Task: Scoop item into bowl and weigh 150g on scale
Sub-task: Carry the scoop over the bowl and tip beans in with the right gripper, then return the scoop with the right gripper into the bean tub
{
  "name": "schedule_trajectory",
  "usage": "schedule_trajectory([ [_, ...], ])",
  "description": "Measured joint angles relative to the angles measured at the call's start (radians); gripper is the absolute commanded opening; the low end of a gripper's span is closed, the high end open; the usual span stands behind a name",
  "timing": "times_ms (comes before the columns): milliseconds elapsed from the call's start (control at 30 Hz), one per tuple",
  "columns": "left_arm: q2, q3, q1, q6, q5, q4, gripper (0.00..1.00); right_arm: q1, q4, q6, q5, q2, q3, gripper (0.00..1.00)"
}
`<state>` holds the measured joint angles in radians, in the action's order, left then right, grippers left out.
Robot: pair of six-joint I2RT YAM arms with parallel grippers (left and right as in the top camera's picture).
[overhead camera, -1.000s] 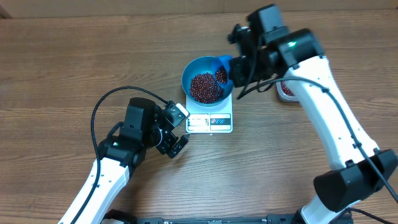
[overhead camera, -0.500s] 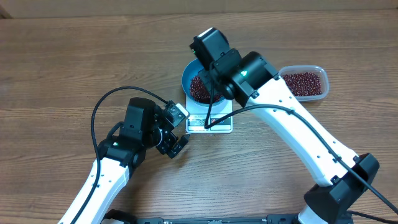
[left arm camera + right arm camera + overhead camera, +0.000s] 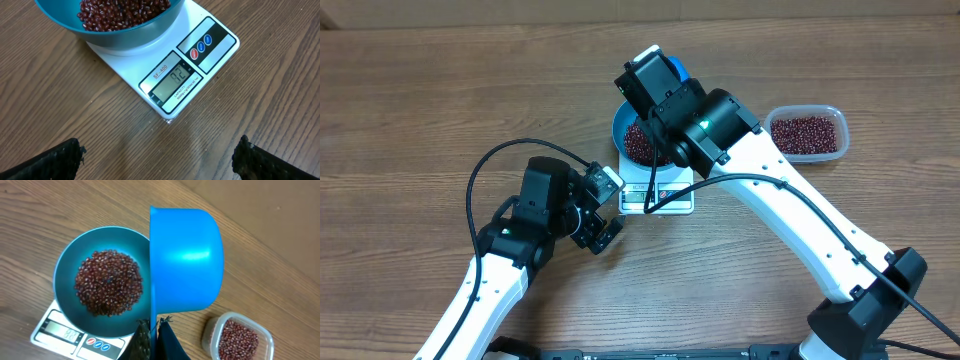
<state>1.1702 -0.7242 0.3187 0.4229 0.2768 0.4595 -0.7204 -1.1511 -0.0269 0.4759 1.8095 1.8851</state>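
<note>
Now the scoop [image 3: 185, 260] tips over the bowl [image 3: 62, 280].
Nearest, the left gripper [image 3: 160, 160] hangs wide open, empty. The scale [image 3: 170, 70], in the middle of the table [image 3: 410, 90], carries the bowl of beans [image 3: 107, 282]. The right gripper [image 3: 154, 327] squeezes the scoop handle over the far rim, so beans could drop outside. A second ago the scoop sat at the right rim.

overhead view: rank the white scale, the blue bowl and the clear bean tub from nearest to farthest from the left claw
1. Flat white square kitchen scale: just to the right of the open left claw.
2. Round blue bowl: on the scale's far end, beyond its display.
3. Clear plastic tub of red-brown beans: far off on the table's right side.
</note>
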Motion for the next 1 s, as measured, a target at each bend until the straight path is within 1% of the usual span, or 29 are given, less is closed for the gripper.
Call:
schedule_trajectory([
  [200,0.000,0.000,0.000,0.000,0.000,0.000,1.00,0.015,-0.001,0.000,-0.080,0.000,0.008,0.04],
  [333,0.000,0.000,0.000,0.000,0.000,0.000,1.00,0.071,-0.013,0.000,-0.138,-0.026,0.013,0.04],
  [433,0.000,0.000,0.000,0.000,0.000,0.000,1.00,0.159,-0.047,-0.001,-0.168,-0.077,0.014,0.04],
  [633,0.000,0.000,0.000,0.000,0.000,0.000,1.00,0.396,-0.137,-0.003,-0.191,-0.164,0.038,0.04],
  [767,0.000,0.000,0.000,0.000,0.000,0.000,1.00,0.568,-0.185,-0.038,-0.259,-0.164,0.041,0.04],
  [867,0.000,0.000,0.000,0.000,0.000,0.000,0.99,0.673,-0.189,-0.071,-0.302,-0.150,0.039,0.04],
  [1000,0.000,0.000,0.000,0.000,0.000,0.000,1.00,0.754,-0.188,-0.108,-0.328,-0.116,0.029,0.04],
])
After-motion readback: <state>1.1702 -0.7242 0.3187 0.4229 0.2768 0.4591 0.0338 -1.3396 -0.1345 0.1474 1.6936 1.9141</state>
